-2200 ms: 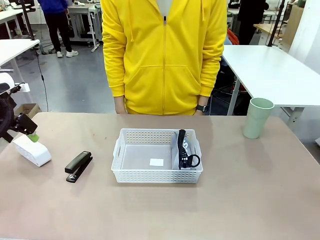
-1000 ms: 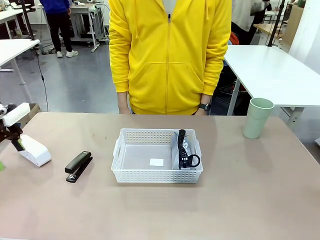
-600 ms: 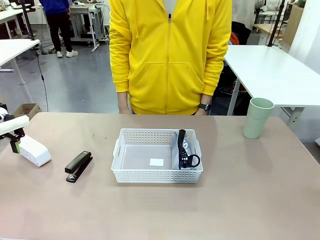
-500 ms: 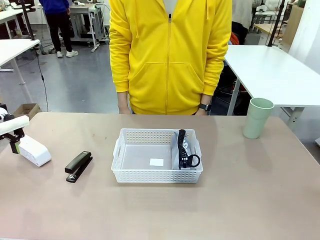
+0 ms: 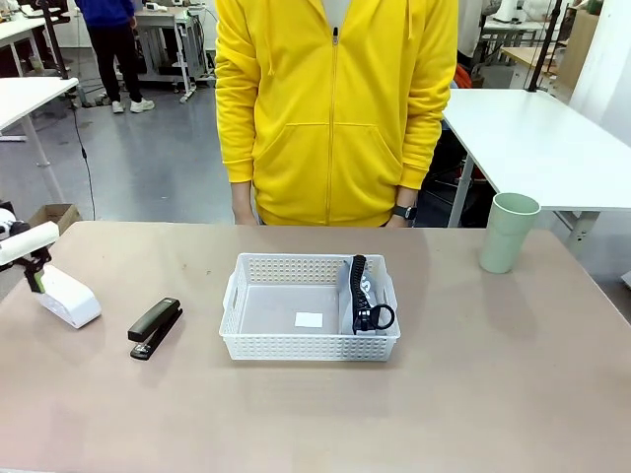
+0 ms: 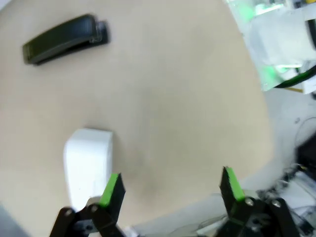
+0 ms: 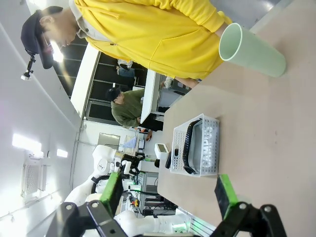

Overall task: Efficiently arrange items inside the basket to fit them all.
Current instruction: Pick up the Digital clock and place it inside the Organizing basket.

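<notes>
Offset matters: the white box, far left of the basket past the stapler, sits beneath one finger of the released left gripper, long axis square to its closing line.

Left gripper: is drawn back leftward from over the small white rounded box.
Person: is shifted slightly toward the robot's right.

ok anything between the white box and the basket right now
The black stapler lies on the table between the white box and the basket. A lifted carry should probably clear it.
</notes>
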### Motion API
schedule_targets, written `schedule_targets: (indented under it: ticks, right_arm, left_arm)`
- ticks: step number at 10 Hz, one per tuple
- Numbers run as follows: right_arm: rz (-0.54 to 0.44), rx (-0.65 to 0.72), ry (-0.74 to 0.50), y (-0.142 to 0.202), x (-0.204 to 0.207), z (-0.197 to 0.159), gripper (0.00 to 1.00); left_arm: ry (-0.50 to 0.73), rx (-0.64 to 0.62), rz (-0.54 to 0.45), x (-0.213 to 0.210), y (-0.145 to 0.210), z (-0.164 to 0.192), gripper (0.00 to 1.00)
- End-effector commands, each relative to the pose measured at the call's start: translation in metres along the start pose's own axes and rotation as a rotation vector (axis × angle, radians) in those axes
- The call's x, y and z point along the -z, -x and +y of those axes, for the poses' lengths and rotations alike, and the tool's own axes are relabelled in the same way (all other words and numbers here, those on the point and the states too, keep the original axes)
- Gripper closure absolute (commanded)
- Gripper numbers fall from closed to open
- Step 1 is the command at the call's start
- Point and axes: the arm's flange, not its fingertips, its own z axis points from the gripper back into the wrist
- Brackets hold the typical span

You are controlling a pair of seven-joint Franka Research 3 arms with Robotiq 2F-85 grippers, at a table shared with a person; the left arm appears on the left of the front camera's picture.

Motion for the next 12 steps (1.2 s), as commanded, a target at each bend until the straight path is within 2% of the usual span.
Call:
schedule_targets:
  ticks: [1, 4, 6, 9, 12]
  right_arm:
    - [-0.012, -0.029, -0.020, -0.003, 0.000, 0.001, 0.00]
    - [-0.012, -0.029, -0.020, -0.003, 0.000, 0.001, 0.00]
    - [-0.012, -0.029, -0.020, -0.003, 0.000, 0.001, 0.00]
    - [-0.012, -0.029, -0.020, -0.003, 0.000, 0.001, 0.00]
    - [-0.012, -0.029, -0.020, -0.003, 0.000, 0.001, 0.00]
  left_arm:
    - [-0.113, 0.051, 0.014, 0.014, 0.010, 0.002, 0.00]
    - [-0.187, 0.128, 0.050, 0.027, 0.031, 0.009, 0.00]
    - [-0.230, 0.183, 0.030, 0.033, 0.035, 0.015, 0.00]
    - [-0.220, 0.171, 0.010, 0.050, 0.042, 0.035, 0.00]
    - [-0.176, 0.164, 0.039, 0.063, 0.040, 0.051, 0.00]
